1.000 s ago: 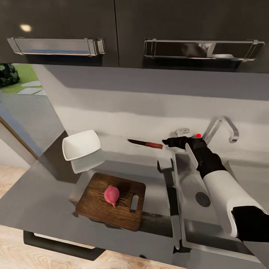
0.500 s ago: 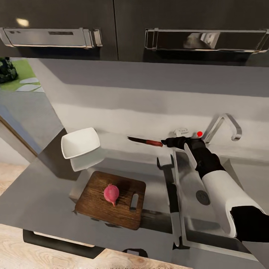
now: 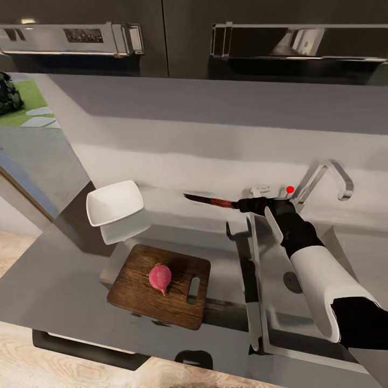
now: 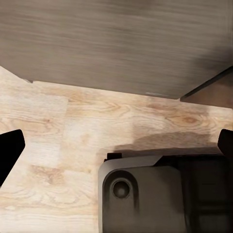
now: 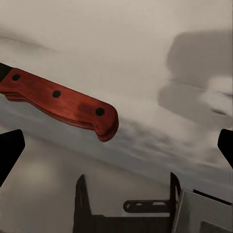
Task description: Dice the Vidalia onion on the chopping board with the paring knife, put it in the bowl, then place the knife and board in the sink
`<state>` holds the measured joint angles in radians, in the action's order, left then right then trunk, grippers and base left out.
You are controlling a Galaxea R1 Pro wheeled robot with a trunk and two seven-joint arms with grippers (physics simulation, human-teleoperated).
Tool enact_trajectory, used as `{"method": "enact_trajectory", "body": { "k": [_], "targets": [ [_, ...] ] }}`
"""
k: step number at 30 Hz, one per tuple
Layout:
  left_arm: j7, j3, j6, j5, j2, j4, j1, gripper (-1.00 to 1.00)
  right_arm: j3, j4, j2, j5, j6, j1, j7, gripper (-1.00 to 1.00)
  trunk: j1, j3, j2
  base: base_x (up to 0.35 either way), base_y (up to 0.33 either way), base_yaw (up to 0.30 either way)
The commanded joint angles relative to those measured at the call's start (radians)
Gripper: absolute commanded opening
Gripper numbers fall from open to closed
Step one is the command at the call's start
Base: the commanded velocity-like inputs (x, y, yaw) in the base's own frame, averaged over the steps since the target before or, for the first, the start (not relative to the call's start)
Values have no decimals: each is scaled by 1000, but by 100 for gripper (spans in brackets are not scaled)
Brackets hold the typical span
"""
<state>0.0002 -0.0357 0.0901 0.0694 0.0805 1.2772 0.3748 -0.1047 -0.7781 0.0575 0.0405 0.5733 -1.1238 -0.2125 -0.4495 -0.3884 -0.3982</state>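
The paring knife [image 3: 209, 201] lay ungrasped as our right gripper [image 3: 243, 205], fingers apart, closed in on its handle; left gripper [image 4: 116, 145] also apart.

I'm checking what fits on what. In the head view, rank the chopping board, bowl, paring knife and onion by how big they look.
Largest to smallest:
1. Chopping board
2. Bowl, though it sits farther from the camera
3. Paring knife, long but very slim, its handle end partly behind the right gripper
4. Onion
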Motion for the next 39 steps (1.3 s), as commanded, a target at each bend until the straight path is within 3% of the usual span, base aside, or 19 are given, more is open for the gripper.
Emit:
{"method": "enact_trajectory", "body": {
  "k": [1, 13, 19, 39],
  "targets": [
    [0, -2, 2, 7, 1, 1, 0, 100, -3, -1, 1, 4, 4, -1, 0, 100, -1, -3, -2, 0, 0, 0],
    [-2, -3, 2, 7, 1, 1, 1, 100, -28, -10, -5, 4, 1, -1, -6, 100, -1, -22, -2, 0, 0, 0],
    [-2, -3, 2, 7, 1, 1, 0, 100, -33, -18, -5, 2, -2, -1, -69, 100, -1, -32, -2, 0, 0, 0],
    [-4, -3, 2, 6, 1, 1, 1, 100, -33, -76, 0, 1, -3, -1, -79, 100, -1, -34, -2, 22, 0, 0]
  ]
}}
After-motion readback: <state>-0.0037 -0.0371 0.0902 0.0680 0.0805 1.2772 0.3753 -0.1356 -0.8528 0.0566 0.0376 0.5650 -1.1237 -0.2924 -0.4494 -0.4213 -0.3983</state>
